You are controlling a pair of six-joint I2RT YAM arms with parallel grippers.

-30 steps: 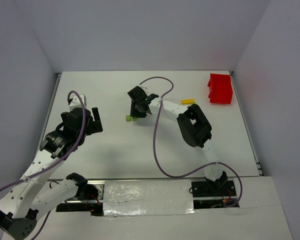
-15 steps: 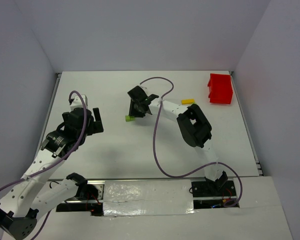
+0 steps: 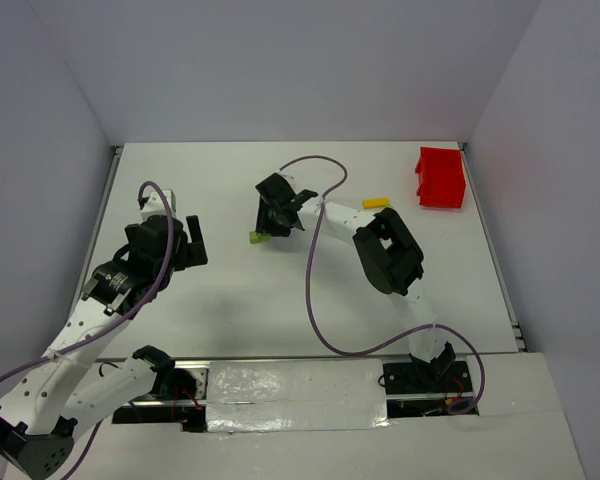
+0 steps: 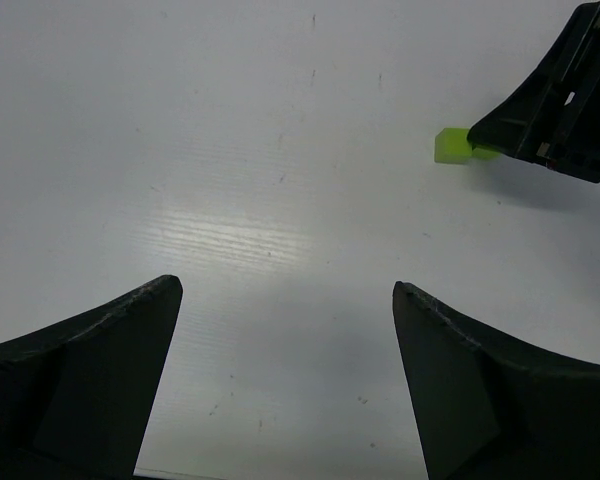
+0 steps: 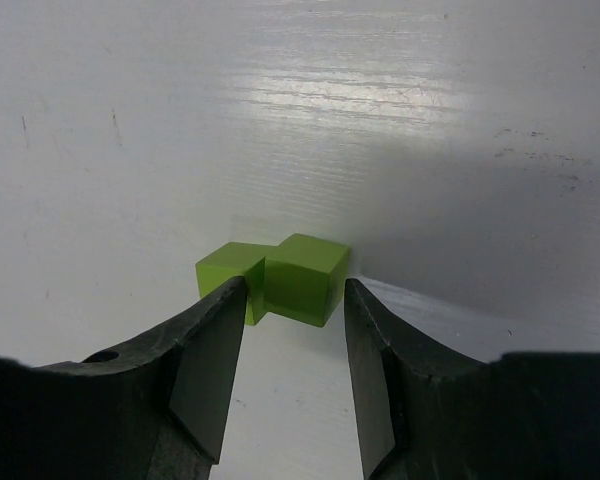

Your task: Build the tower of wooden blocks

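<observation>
White tabletop [image 3: 230, 300] lay scuffed with soft glare, pale lilac-grey walls [image 3: 280, 70] closed it on three sides, metal rail [image 3: 105, 210] ran along left edge, shiny strip [image 3: 280, 383] crossed near edge

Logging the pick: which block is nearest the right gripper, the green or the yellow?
The green block, lying right at the right gripper's fingertips. The yellow block lies apart on the table, toward the red bin.

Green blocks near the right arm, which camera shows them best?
Right wrist view: both green blocks sit large and centred. The top view shows only a green speck; the left wrist view, one distant end.
</observation>
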